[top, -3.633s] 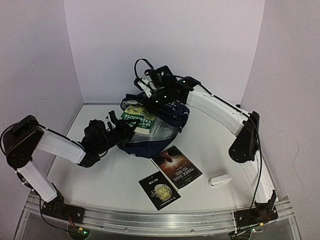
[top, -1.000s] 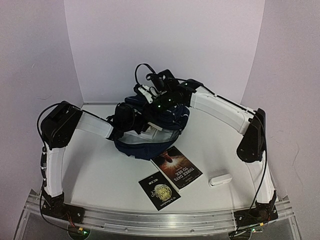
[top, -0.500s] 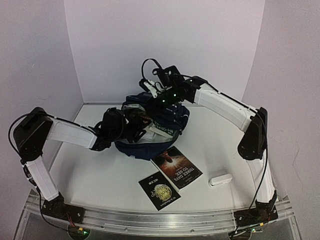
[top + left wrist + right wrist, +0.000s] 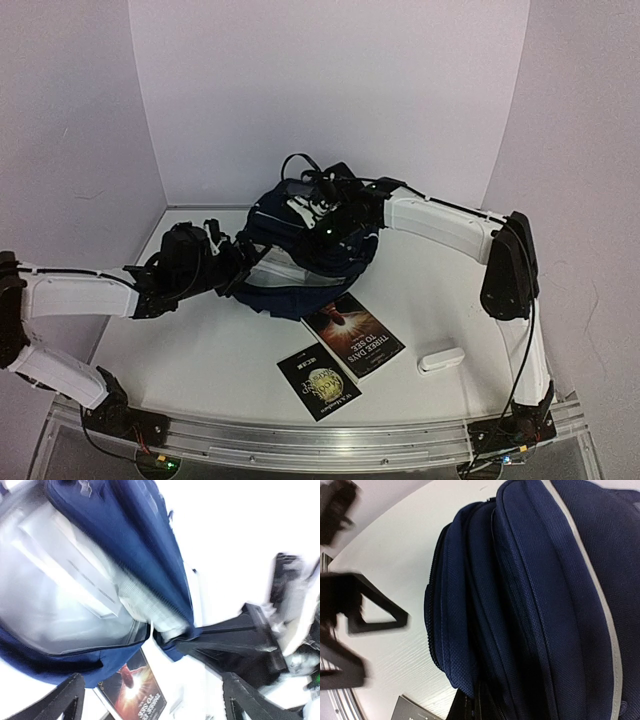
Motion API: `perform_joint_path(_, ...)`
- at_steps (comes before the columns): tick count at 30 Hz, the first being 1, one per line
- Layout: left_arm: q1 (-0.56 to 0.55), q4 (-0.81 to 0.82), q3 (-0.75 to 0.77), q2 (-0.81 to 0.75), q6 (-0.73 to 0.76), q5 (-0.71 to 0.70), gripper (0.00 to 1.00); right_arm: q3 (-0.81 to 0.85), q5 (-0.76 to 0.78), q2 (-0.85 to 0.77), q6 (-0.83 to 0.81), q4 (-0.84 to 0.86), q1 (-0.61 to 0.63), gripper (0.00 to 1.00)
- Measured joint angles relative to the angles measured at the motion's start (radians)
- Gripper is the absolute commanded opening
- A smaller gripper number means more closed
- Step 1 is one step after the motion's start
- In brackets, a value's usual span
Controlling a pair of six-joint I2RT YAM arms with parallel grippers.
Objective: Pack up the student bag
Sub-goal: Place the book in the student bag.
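- Bag [image 4: 300,300]: lies at the far middle of the table [image 4: 200,350], with its mouth turned toward the left arm. It is navy woven fabric, ridged by zip lines, with a thin pale stripe [image 4: 610,630] along one panel.
- Lining [image 4: 50,605]: smooth pale grey and slightly shiny, seen through the mouth. The white page edges of a packed book [image 4: 135,597] lie against it, and a navy flap overhangs part of the opening.
- Left gripper [image 4: 238,270]: released, with its jaws spread wide and nothing between them. It sits just before the mouth and apart from the fabric (its wrist view is motion-blurred).
- Right gripper [image 4: 312,215]: clenched on the bag's upper rim from the far side. The arm and its black cable hide the top of the bag from above.
- Book [image 4: 352,335]: lies flat just in front of the bag. Its glossy dark cover has a reddish glow and the title "THREE DAYS TO SEE".
- Small book [image 4: 318,380]: black with a gold disc, nearer the table's front edge, one corner meeting the book. Its lettering is too small to read.
- Case [image 4: 440,360]: a white, rounded oblong to the right of the book and apart from it.
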Motion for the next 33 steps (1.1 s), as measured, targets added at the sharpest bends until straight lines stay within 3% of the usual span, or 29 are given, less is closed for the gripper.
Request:
perform_joint_path(6, 0.033, -0.18, -0.005, -0.166, 0.071, -0.091, 1.0, -0.045, -0.007, 0.0, -0.003, 0.009, -0.005, 0.0)
perform_joint_path(11, 0.069, -0.246, 0.006, -0.153, 0.134, -0.092, 1.0, 0.001, -0.023, 0.009, 0.011, -0.003, -0.036, 0.03)
perform_joint_path(15, 0.068, -0.271, 0.039, -0.075, 0.173, -0.056, 1.0, 0.067, -0.055, 0.019, 0.023, -0.011, -0.057, 0.35)
perform_joint_path(23, 0.068, -0.337, 0.138, -0.013, 0.285, 0.036, 1.0, 0.044, -0.105, 0.001, 0.047, 0.0, -0.078, 0.71)
perform_joint_path(28, 0.053, -0.41, 0.281, 0.044, 0.413, 0.079, 1.0, -0.037, -0.141, -0.081, 0.059, -0.006, -0.126, 0.83)
perform_joint_path(33, -0.007, -0.542, 0.433, 0.13, 0.556, 0.069, 1.0, -0.159, -0.164, -0.217, 0.056, -0.001, -0.222, 0.84)
